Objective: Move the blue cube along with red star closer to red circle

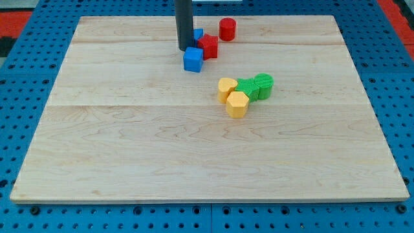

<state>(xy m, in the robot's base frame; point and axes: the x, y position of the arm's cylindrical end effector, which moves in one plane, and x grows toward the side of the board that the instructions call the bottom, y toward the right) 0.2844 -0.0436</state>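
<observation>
The blue cube (193,59) sits near the view's top centre of the wooden board (129,162). The red star (208,46) touches it on its upper right. The red circle, a short cylinder (227,29), stands a small gap up and right of the star. A second blue block (198,34) peeks out behind the rod, beside the star. My tip (185,48) is at the cube's upper left edge, touching or nearly touching it, just left of the star.
A cluster sits right of centre: a yellow heart-like block (227,87), a yellow hexagon-like block (237,103), a green star (248,87) and a green cylinder (263,84). Blue pegboard (26,65) surrounds the board.
</observation>
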